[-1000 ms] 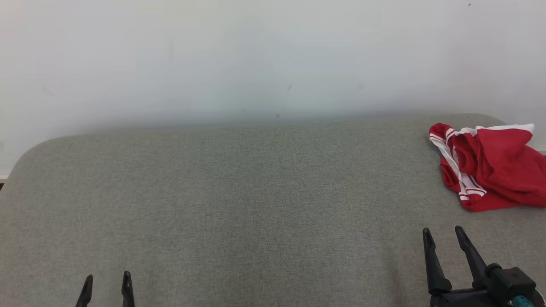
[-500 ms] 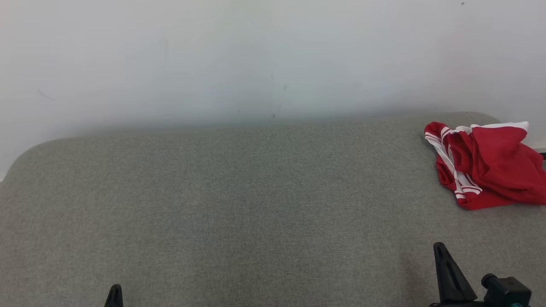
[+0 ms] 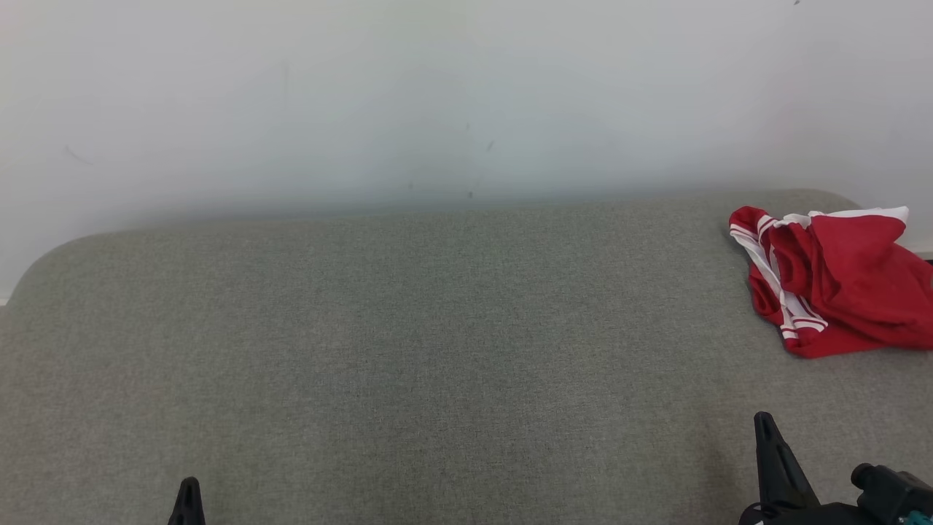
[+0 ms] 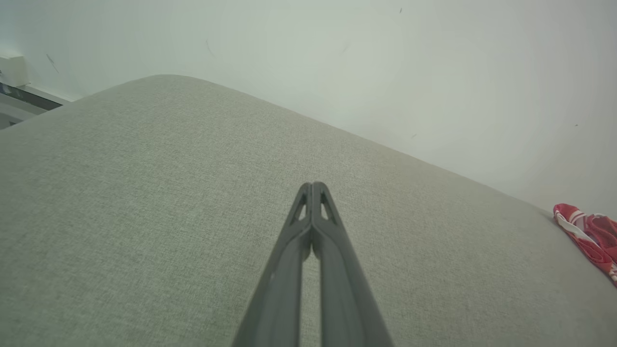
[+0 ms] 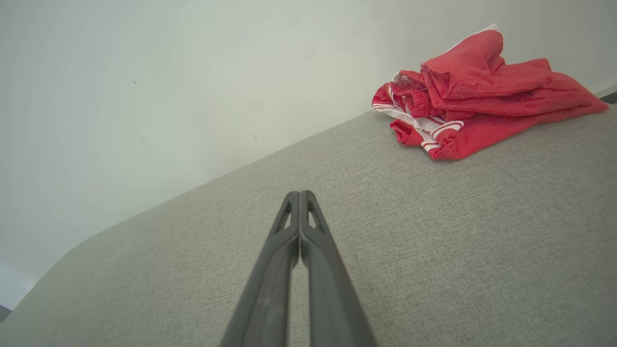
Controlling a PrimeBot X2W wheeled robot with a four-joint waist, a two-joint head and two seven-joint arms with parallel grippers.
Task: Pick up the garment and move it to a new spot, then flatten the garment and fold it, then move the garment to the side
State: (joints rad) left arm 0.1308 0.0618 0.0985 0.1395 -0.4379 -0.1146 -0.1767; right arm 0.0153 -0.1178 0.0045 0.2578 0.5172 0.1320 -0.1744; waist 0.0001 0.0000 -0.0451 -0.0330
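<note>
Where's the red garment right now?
Head view: the red garment lies at the far right of the grey cushion, near the wall, beyond the right claw.

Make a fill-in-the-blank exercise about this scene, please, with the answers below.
The garment is ___ with white stripes.
It lies crumpled on the grey fabric surface, on the robot's ___ side.
The right hand is ___, not open.
The left hand holds ___.
Answers: red; right; shut; nothing.
</note>
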